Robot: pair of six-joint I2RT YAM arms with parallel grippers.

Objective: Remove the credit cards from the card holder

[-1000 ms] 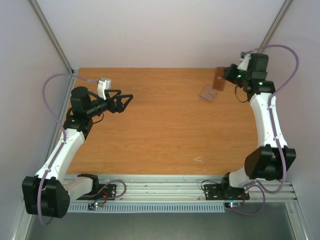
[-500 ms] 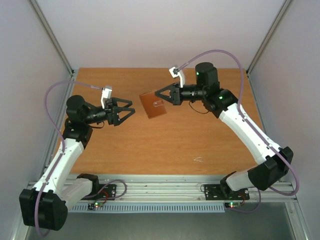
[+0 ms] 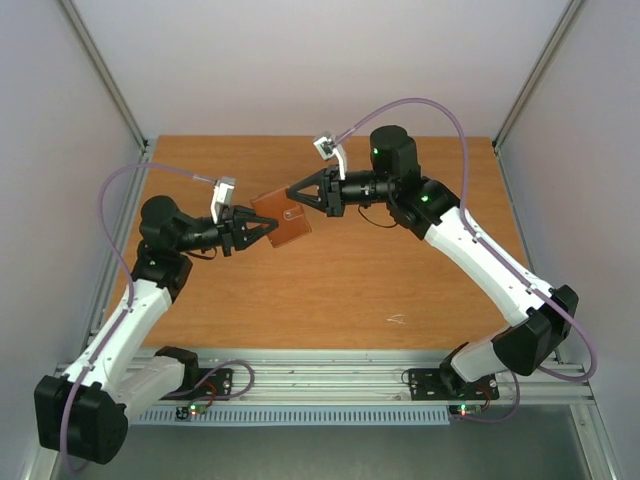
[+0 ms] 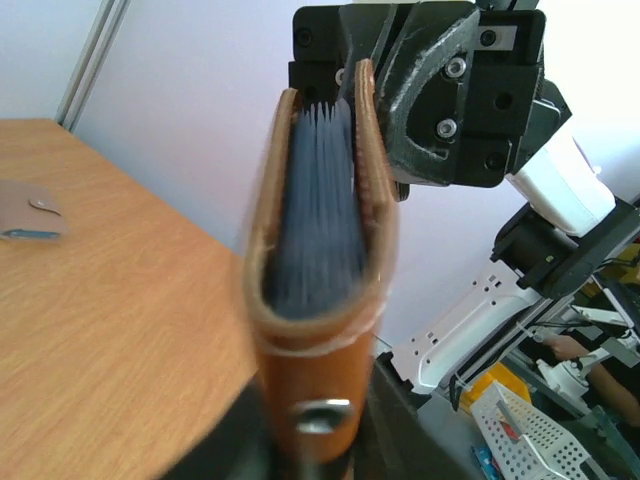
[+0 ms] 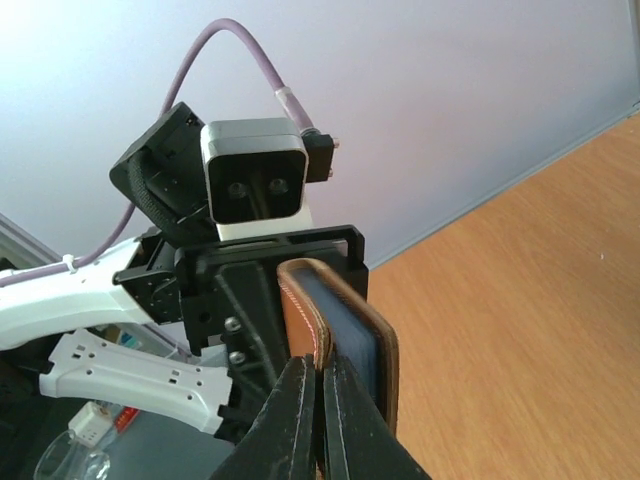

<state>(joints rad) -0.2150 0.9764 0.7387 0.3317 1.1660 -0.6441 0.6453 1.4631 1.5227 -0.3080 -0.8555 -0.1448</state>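
The right gripper (image 3: pixel 293 192) was closed tight on the card holder (image 3: pixel 283 222). Its two dark fingers (image 5: pixel 290 420) met on one leather cover, close to that cover's edge. The holder hung in the air just beyond those fingertips. It was an orange-brown leather folder turned on edge, with its two covers a little apart. Between the covers sat the credit cards (image 4: pixel 320 200). They showed only as a packed stack of thin grey-blue edges, all inside the holder.

On the far side of the holder, directly opposite the right gripper, the left gripper (image 3: pixel 262 229) faced it nose to nose. Its fingers lay on either side of the holder's closed end, where a small metal snap (image 4: pixel 318 415) showed. They were drawn in narrowly around that end. The wrist view cropped and blurred them, so it could not be told whether they pressed on the leather or stopped just short of it.

Below both grippers lay the wooden table (image 3: pixel 350 290), with the holder held clear of its surface. In the left wrist view, well off to one side of the fingers, a small flat taupe piece (image 4: pixel 30 212) with a pale blue strip along one edge lay on the wood. Farther out, each white and black arm bent inward from the near edge of the table. A purple cable (image 3: pixel 430 108) looped over each arm.
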